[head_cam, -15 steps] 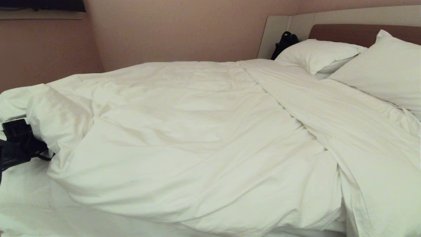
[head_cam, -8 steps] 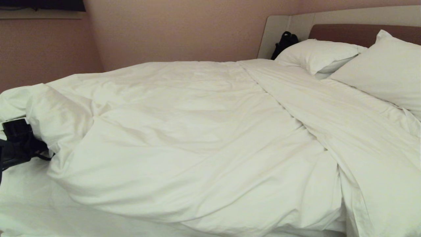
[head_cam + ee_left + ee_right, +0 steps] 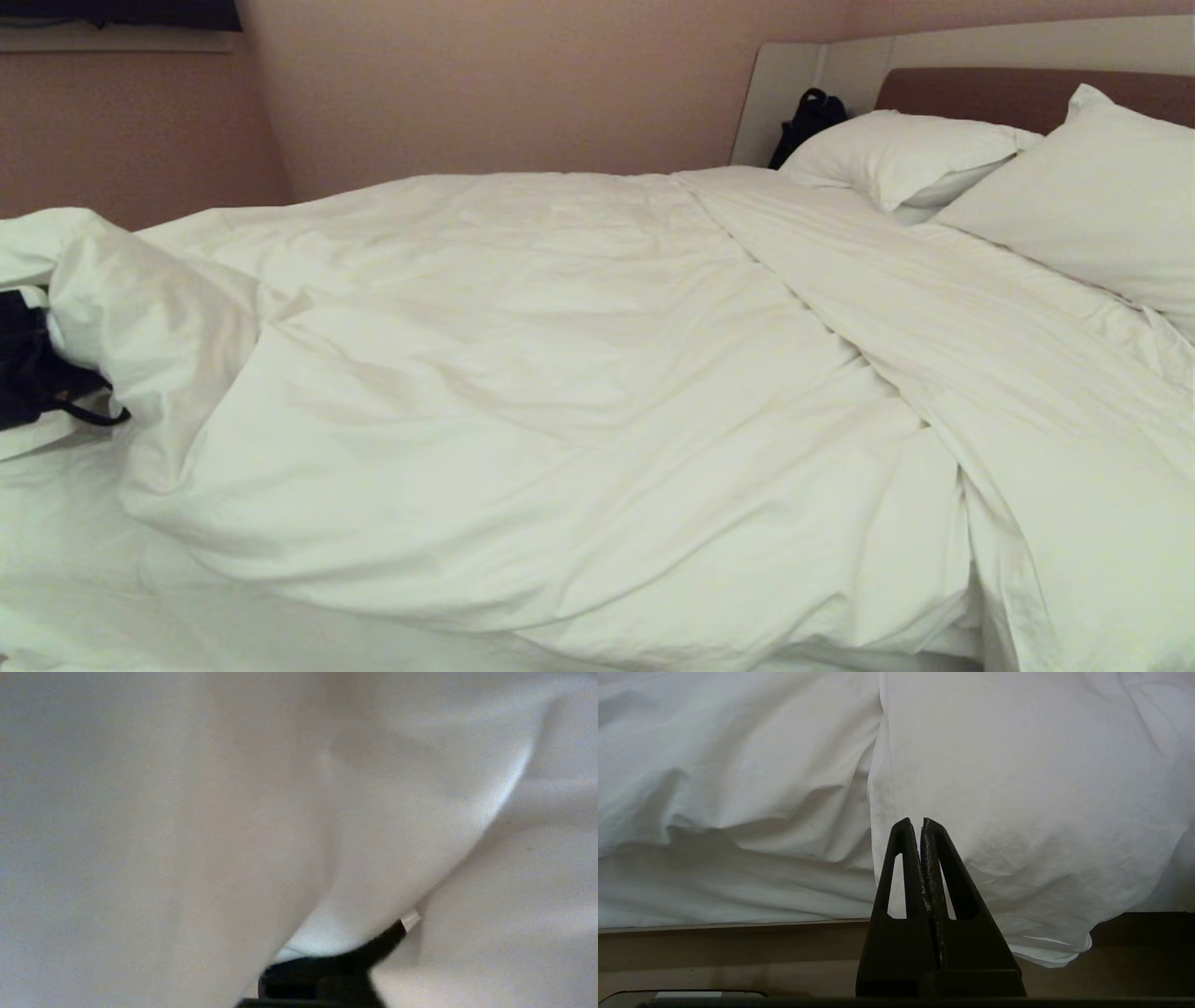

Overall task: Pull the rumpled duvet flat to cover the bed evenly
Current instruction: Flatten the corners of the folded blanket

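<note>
The left gripper, clamped on the duvet corner (sheet showing at the bed's foot), begins the straightening.

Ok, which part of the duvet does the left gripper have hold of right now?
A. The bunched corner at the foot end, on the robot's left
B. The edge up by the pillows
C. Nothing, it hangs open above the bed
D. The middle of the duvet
A: in the head view the left gripper sits at the far left, shut on the bunched corner of the duvet, which stands raised, far from the pillows.
</note>
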Tool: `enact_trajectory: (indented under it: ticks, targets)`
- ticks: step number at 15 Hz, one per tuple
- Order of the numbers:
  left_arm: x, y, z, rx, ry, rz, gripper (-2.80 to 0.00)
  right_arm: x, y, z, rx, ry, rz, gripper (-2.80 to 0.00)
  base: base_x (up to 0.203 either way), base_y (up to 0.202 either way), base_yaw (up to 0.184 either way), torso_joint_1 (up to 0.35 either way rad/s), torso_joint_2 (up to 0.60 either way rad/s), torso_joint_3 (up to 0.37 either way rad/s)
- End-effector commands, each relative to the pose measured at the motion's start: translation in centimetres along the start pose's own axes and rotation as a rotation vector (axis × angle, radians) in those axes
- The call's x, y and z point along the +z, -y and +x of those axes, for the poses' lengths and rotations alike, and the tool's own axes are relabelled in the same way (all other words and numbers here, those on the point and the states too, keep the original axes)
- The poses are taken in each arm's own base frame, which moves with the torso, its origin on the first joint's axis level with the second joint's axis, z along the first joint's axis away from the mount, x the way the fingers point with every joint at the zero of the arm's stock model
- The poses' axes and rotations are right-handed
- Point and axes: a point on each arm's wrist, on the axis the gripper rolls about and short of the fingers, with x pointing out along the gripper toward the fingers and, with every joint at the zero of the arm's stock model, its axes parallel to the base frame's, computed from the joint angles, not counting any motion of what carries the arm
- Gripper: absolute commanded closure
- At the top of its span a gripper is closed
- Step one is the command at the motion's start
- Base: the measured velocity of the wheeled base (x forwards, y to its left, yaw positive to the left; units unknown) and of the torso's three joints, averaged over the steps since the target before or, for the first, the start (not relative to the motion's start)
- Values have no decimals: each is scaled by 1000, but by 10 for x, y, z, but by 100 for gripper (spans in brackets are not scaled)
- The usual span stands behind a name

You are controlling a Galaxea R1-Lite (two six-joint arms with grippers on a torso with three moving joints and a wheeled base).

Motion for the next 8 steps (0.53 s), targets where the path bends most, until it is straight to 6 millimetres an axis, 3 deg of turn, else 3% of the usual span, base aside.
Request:
enact_trajectory:
  ticks: [1, 5, 8]
  targets:
    - [53, 17, -47, -7, 82, 16, 0, 0, 0, 0, -1, 0, 0, 0, 0, 0, 0, 0, 0, 0]
    - [89, 28, -106, 15, 91, 18, 0, 0, 0, 0, 0, 0, 0, 0, 0, 0, 0, 0, 0, 0]
    - [103, 12, -131, 72, 105, 55, 0, 0, 0, 0, 0, 0, 0, 0, 0, 0, 0, 0, 0, 0]
